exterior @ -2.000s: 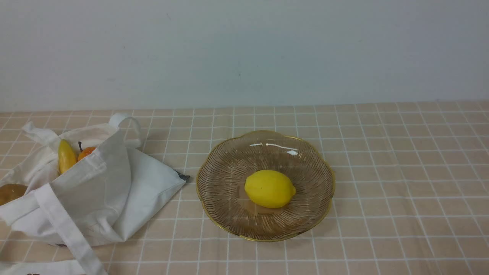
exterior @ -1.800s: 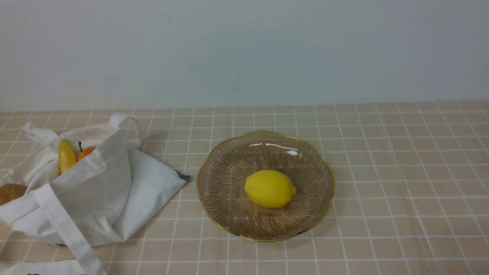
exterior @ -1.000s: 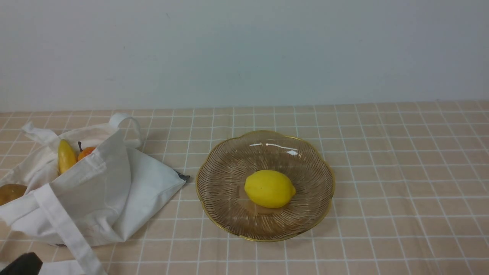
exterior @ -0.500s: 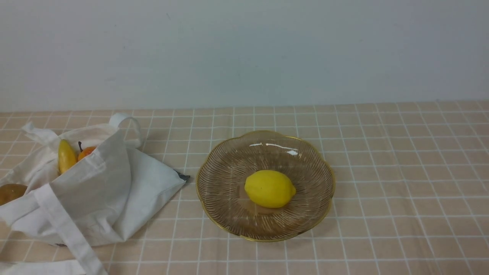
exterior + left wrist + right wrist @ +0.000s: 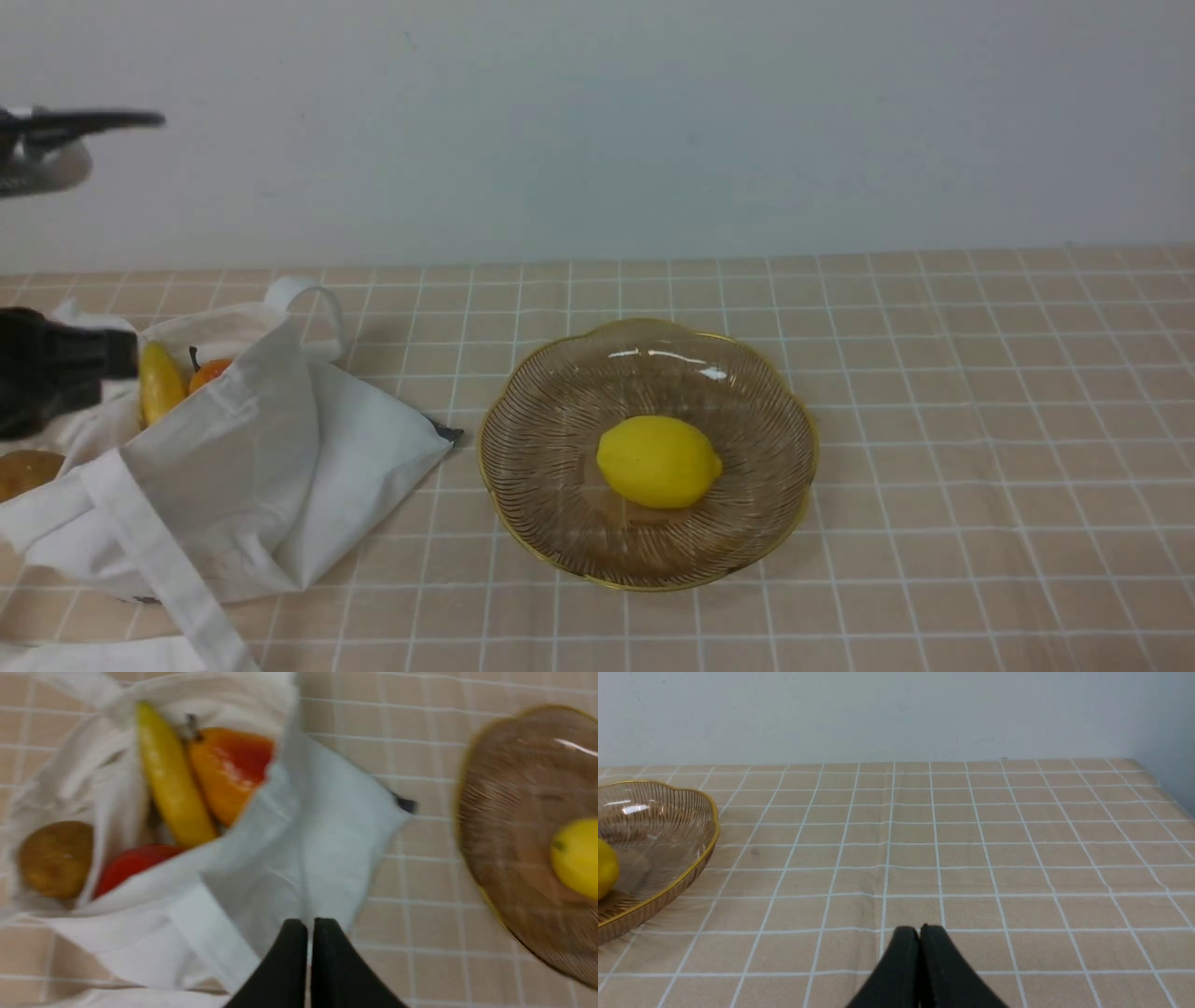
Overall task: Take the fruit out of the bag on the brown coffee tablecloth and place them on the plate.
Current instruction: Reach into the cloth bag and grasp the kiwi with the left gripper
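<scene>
The left gripper (image 5: 306, 926) hangs above the bag (image 5: 261, 467), jaws pressed together, empty; kiwi (image 5: 56, 858), pear (image 5: 229, 772), yellow elongated fruit (image 5: 170, 784) and red fruit (image 5: 131, 865) lie inside. The lemon (image 5: 658, 461) sits on the plate (image 5: 560, 392); the right gripper (image 5: 919, 931) is closed too, empty

The tablecloth (image 5: 934, 373) is peach-tan with a grid of thin white lines. The bag (image 5: 280, 467) is white, its tag (image 5: 448, 433) dark. The plate (image 5: 560, 411) is amber glass, gold-rimmed, with fine dark radiating lines; the lemon (image 5: 658, 461) is yellow. The elongated fruit (image 5: 170, 784) is yellow, the pear (image 5: 229, 772) orange-red, a fourth fruit (image 5: 131, 863) red; the blurred kiwi (image 5: 56, 858) seems olive-brown.
</scene>
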